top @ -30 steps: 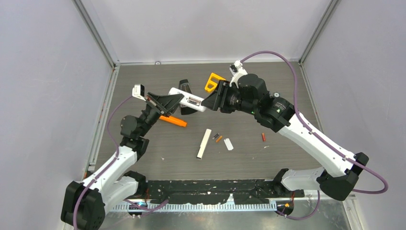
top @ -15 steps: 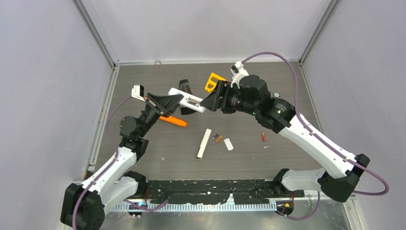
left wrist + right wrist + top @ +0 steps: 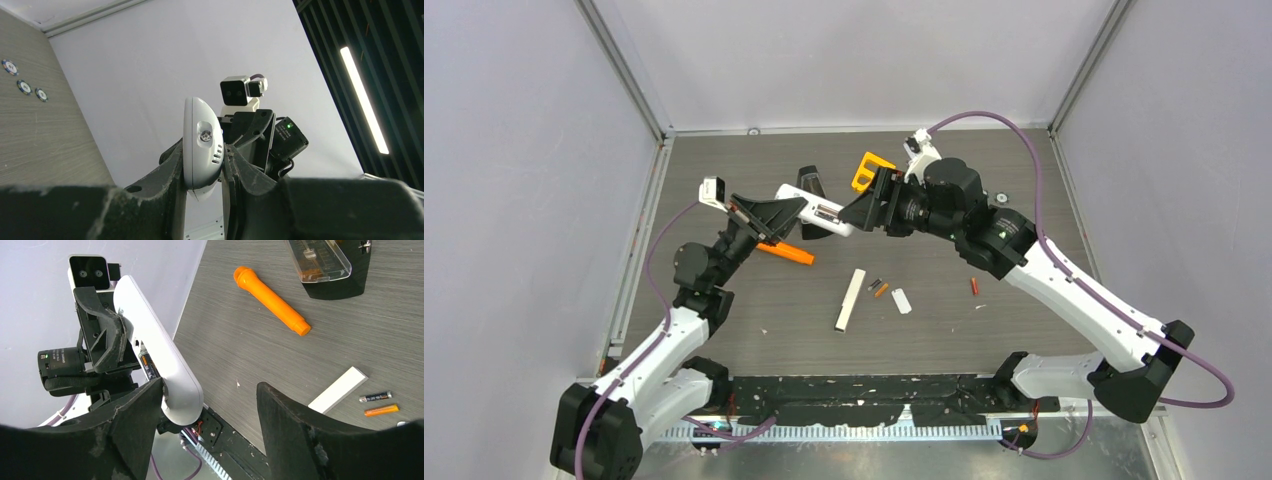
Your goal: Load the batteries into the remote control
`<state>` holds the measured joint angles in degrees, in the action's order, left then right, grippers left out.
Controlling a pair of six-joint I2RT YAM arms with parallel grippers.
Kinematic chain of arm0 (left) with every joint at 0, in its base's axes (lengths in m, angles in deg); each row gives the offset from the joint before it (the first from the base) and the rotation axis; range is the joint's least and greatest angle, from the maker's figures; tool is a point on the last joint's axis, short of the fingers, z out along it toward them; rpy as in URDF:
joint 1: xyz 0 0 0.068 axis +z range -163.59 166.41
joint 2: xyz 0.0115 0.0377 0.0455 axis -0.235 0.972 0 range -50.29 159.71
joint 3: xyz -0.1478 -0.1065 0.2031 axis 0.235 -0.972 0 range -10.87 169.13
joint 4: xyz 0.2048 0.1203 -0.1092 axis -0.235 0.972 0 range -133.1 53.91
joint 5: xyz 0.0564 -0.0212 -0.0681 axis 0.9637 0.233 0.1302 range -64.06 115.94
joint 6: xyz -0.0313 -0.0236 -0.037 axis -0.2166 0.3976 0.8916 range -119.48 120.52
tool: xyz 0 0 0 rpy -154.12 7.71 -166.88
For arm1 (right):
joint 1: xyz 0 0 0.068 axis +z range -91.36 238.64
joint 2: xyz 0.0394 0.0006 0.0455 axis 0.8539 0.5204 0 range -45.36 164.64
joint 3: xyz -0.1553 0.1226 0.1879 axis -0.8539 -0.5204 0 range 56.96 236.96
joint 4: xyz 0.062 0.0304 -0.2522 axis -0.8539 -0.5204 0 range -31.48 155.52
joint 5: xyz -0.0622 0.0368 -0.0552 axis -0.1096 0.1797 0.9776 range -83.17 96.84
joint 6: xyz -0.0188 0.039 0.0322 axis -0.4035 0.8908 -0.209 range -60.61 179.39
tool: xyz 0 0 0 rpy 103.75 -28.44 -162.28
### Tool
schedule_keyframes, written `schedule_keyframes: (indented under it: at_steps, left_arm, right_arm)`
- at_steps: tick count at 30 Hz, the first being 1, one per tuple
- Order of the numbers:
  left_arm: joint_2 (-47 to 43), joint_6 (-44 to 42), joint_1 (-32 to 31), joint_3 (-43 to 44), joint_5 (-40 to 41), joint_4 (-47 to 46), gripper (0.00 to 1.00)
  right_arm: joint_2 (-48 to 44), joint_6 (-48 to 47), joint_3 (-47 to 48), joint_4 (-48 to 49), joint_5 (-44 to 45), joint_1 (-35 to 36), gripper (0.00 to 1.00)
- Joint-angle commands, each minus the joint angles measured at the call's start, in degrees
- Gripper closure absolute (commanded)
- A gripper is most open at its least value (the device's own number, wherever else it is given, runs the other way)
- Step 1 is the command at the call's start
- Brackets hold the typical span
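Grips the remote (image 3: 200,135) edge-on between the left gripper's (image 3: 202,167) narrowly set jaws, up off the table (image 3: 754,300). Spreads the right gripper (image 3: 210,390) wide, holding nothing, with the remote's free end just inside one jaw and a battery (image 3: 149,365) seated in its open bay. Has the grey battery (image 3: 375,397) and orange battery (image 3: 381,410) side by side on the table under the right gripper, the red battery (image 3: 974,286) well to the right of them.

The remote (image 3: 816,210) is up off the table (image 3: 754,300), its left end in the left gripper (image 3: 786,212), its right end at the right gripper (image 3: 856,214). One battery (image 3: 148,366) sits in it. Below it lies a toy microphone. Nearer, two batteries (image 3: 877,287) lie just right of a long bar (image 3: 850,299); a third battery (image 3: 974,286) lies well to the right.
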<state>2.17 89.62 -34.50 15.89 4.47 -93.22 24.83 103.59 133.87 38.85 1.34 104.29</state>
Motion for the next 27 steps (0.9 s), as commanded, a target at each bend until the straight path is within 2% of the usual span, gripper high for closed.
schedule_keyframes:
  at_steps: [1, 23, 27]
  left_arm:
    - [-1.5, -0.4, -0.2, 0.2, -0.6, -3.2, 1.00]
    - [-0.9, 0.5, -0.2, 0.1, -1.1, -2.6, 1.00]
    - [-0.6, 0.7, -0.2, 0.0, -1.1, -2.9, 1.00]
  right_arm:
    - [-2.0, 1.0, -1.1, 4.6, 0.4, 0.0, 0.25]
    - [-2.0, 0.9, -4.8, 14.6, -7.7, 0.0, 0.27]
    - [-1.6, 0.9, -4.8, 14.8, -8.3, 0.0, 0.35]
